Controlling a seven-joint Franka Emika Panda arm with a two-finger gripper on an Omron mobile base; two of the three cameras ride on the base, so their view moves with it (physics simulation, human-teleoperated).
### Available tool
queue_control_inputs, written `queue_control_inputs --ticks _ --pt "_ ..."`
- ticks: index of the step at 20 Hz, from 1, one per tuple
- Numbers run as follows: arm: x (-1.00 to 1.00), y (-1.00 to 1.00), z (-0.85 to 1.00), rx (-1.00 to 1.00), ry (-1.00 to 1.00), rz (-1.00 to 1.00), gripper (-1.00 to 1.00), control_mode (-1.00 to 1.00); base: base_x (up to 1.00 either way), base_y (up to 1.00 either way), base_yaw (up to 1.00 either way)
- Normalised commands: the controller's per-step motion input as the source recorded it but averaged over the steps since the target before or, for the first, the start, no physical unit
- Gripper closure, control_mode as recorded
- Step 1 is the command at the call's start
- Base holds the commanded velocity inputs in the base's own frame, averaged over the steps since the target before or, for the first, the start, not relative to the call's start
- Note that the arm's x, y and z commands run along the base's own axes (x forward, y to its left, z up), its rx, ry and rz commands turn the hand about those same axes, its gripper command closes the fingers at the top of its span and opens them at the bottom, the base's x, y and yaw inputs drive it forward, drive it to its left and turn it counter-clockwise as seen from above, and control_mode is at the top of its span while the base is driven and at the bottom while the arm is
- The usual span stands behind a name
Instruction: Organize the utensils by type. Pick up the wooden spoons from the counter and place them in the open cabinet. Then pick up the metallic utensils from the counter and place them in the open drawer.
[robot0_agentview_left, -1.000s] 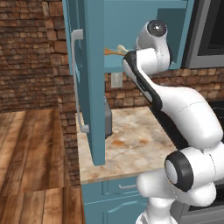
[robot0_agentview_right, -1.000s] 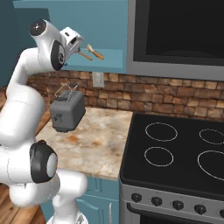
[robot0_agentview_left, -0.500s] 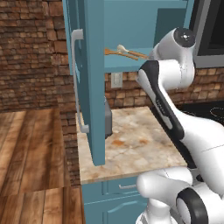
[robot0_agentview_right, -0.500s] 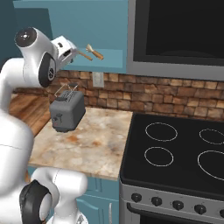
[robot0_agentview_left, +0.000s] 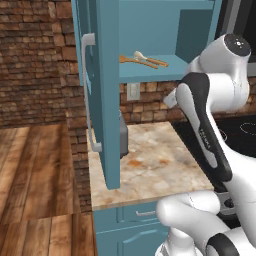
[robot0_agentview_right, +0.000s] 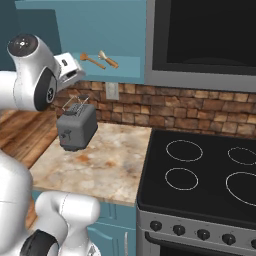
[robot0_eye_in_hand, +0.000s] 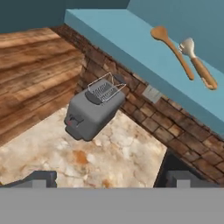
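Note:
Two wooden spoons lie side by side on the shelf of the open cabinet (robot0_agentview_left: 150, 70). One is orange-brown (robot0_eye_in_hand: 173, 50) (robot0_agentview_right: 92, 60) (robot0_agentview_left: 131, 60). The other has a paler bowl (robot0_eye_in_hand: 199, 65) (robot0_agentview_right: 108, 59) (robot0_agentview_left: 150, 60). My gripper (robot0_eye_in_hand: 112, 180) is open with nothing between its fingertips. It hangs over the counter (robot0_eye_in_hand: 118, 153) (robot0_agentview_right: 105, 165) (robot0_agentview_left: 155, 165), below and in front of the shelf, well apart from the spoons. The metallic utensils and the open drawer are out of view.
A grey toaster (robot0_agentview_right: 76, 127) (robot0_eye_in_hand: 92, 111) stands on the counter against the brick wall. The cabinet's open teal door (robot0_agentview_left: 102, 90) juts out over the counter's left end. A black stovetop (robot0_agentview_right: 200, 175) adjoins the counter on the right, under a microwave (robot0_agentview_right: 200, 40).
My gripper has drawn back from the cabinet shelf and dropped lower, staying open. Both wooden spoons stay lying on the shelf.

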Motion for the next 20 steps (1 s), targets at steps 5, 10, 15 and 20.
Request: queue_control_inputs --ticks 5,10,15,20 --pt "-0.53 0.0 -0.23 0.0 0.14 0.0 -1.0 -1.0 0.0 0.0 0.0" --pt "-0.45 0.0 -0.17 0.0 0.14 0.0 -1.0 -1.0 0.0 0.0 0.0" --pt "-0.46 0.0 -0.23 0.0 0.11 0.0 -1.0 -1.0 0.0 0.0 0.0" --pt "-0.55 0.0 -0.13 0.0 0.07 0.0 -1.0 -1.0 0.0 0.0 0.0"
